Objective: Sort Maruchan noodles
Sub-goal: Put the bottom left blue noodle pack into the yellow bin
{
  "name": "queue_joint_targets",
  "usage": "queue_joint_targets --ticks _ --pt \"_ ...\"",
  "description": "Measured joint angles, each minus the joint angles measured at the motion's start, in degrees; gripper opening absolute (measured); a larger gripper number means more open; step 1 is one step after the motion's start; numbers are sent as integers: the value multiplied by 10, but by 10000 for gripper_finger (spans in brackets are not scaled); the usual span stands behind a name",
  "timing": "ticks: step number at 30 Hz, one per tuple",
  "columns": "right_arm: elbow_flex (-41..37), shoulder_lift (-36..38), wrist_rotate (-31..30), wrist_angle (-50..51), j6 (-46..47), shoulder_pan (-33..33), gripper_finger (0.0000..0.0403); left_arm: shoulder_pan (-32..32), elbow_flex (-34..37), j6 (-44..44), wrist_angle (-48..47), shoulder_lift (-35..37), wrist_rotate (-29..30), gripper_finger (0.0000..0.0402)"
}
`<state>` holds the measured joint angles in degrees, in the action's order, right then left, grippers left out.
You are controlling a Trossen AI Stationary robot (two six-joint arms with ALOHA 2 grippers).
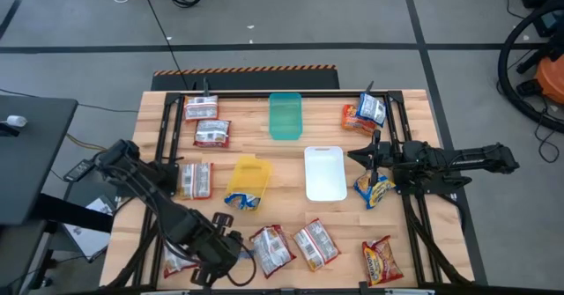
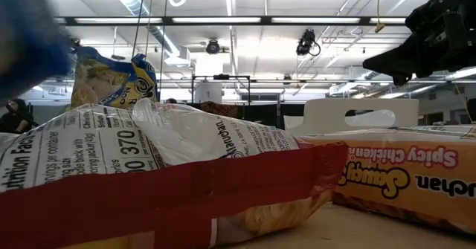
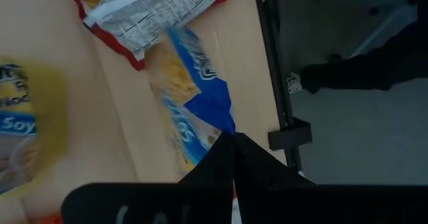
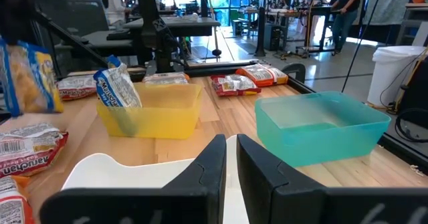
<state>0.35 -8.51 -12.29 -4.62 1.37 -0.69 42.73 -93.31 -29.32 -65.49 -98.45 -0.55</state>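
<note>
Clock directions are read from the high view, with the bench's (image 1: 410, 132) far edge at 12.

The left tool (image 3: 231, 144) is at about 7 o'clock, by the near edge. Its fingers are pinched together on the end of a blue-and-yellow Maruchan packet (image 3: 194, 97), which sits over the wood just beside the black rail. A red-and-white packet (image 3: 150, 7) lies just beyond that one.

The right tool (image 4: 231, 142) sits at about 3 o'clock, at the right edge of the white tray (image 1: 324, 173). Its fingers stand a narrow gap apart with nothing between them. Just below the arm, at about 4 o'clock, a second blue packet (image 1: 374, 190) lies on the wood.

The green tray (image 1: 285, 116) is at 12 o'clock. The yellow tray (image 1: 249, 179) is near the centre, slightly toward 9, with a tilted packet (image 1: 240, 200) leaning at its near end.

The other noodles are loose on the bench:
- two silvery red packets (image 1: 204, 121) at 10 o'clock
- a lone silvery packet (image 1: 196, 180) at 9 o'clock
- an orange and blue pair (image 1: 364, 113) at 2 o'clock
- two red-edged packets (image 1: 293, 246) at 6 o'clock
- an orange packet (image 1: 381, 261) at 5 o'clock

In the low view, the orange packet reads Spicy chicken
</note>
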Motion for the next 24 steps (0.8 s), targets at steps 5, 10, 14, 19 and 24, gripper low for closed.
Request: queue_joint_targets --ticks 5,10,14,19,24 --pt "0 0 0 0 0 0 43 -2 -71 29 -76 4 43 1" --pt "0 0 0 0 0 0 43 -18 -164 99 -99 4 119 1" --pt "0 0 0 0 0 0 43 -46 -224 177 -130 5 186 1" --pt "0 0 0 0 0 0 43 -109 -235 279 -177 5 255 0" --pt "0 0 0 0 0 0 43 -199 -208 338 -191 2 274 0"
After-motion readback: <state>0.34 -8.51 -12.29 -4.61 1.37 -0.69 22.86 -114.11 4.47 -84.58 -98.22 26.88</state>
